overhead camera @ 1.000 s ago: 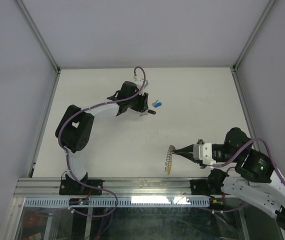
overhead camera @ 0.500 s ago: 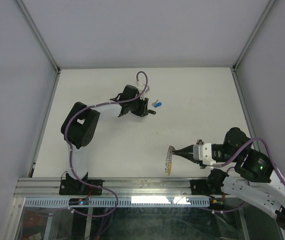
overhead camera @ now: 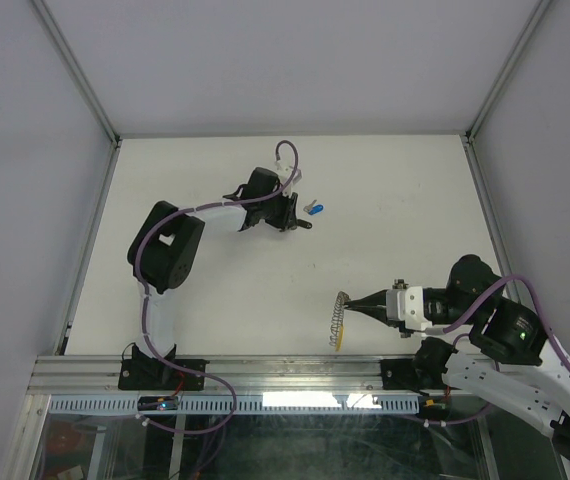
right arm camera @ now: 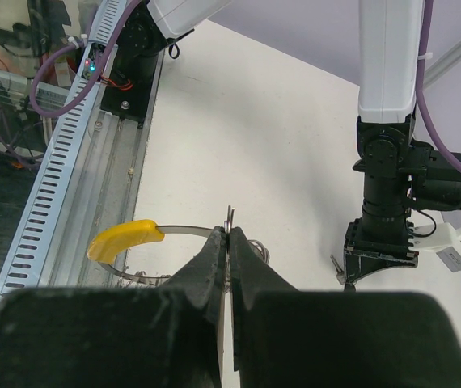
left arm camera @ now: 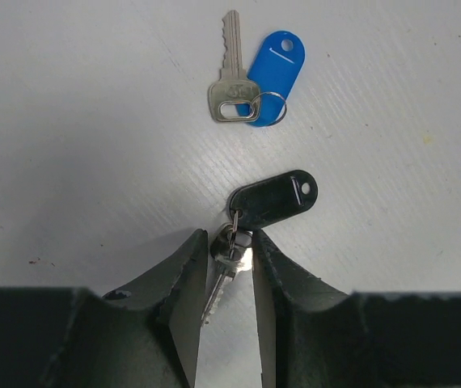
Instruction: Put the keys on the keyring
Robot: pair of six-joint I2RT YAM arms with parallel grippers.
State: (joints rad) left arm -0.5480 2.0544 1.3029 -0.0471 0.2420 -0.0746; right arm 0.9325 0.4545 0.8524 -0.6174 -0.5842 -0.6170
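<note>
A silver key [left arm camera: 228, 84] with a bright blue tag [left arm camera: 272, 65] lies on the white table, just beyond my left gripper; the blue tag shows in the top view [overhead camera: 316, 209]. My left gripper [left arm camera: 230, 242] has its jaws closed in on the head of a second silver key [left arm camera: 229, 257] that carries a black tag [left arm camera: 273, 198]. The left gripper is at the back middle in the top view [overhead camera: 287, 222]. My right gripper [right arm camera: 230, 234] is shut on the thin metal band of the keyring [right arm camera: 183, 232], which has a yellow segment [right arm camera: 121, 239]. It holds the keyring [overhead camera: 339, 318] near the front edge.
The aluminium rail [overhead camera: 295, 370] and cable duct run along the table's front edge, close under the keyring. Cage posts and grey walls bound the table left, right and back. The left arm's elbow [overhead camera: 165, 245] stands at the left.
My left arm has reached a little further right and its gripper has come down over the black-tagged key, hiding the key's silver part in the top view. The right arm and keyring have not moved.
</note>
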